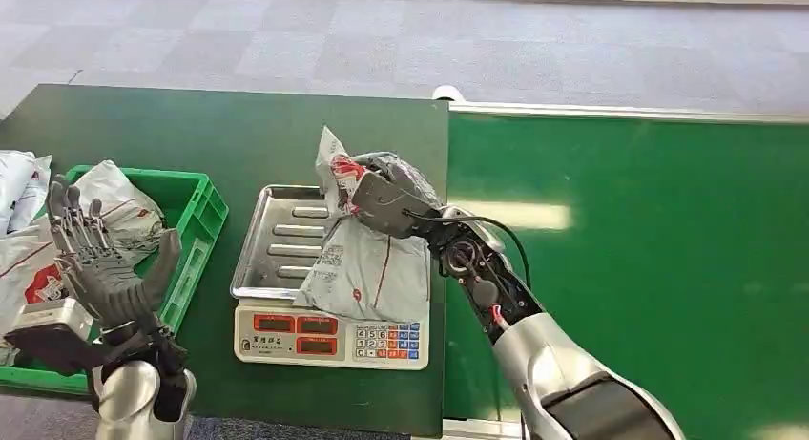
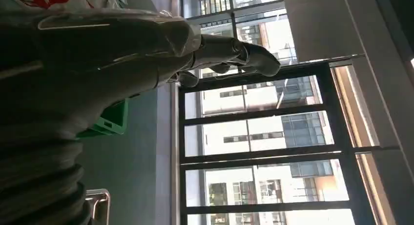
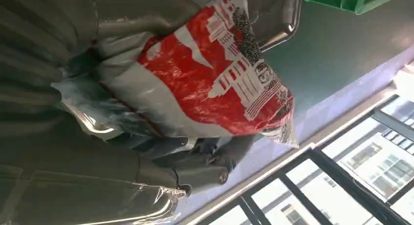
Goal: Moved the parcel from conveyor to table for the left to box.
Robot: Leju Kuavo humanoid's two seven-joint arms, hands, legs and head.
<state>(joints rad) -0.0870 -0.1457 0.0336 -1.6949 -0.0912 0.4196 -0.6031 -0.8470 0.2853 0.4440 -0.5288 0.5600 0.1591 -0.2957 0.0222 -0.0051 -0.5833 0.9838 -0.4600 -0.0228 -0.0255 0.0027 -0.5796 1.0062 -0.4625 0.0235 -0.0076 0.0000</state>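
Observation:
A grey plastic parcel [image 1: 367, 268] with red print lies across the steel tray of a weighing scale [image 1: 277, 235] on the dark green table. My right hand [image 1: 386, 197] grips the parcel's upper end, which stands up above the tray. In the right wrist view the red and white printed end of the parcel [image 3: 215, 83] is bunched in my right hand [image 3: 122, 152]. My left hand [image 1: 100, 263] is raised over the green box [image 1: 196, 220] at the left, fingers spread and upright, holding nothing. The left wrist view shows my left hand [image 2: 229, 51] against windows.
The green box holds several bagged parcels [image 1: 119, 211]. More white bags [image 1: 19, 182] lie at the far left. The bright green conveyor belt [image 1: 649, 259] runs along the right of the table. The scale's keypad and displays [image 1: 329, 340] face the table's near edge.

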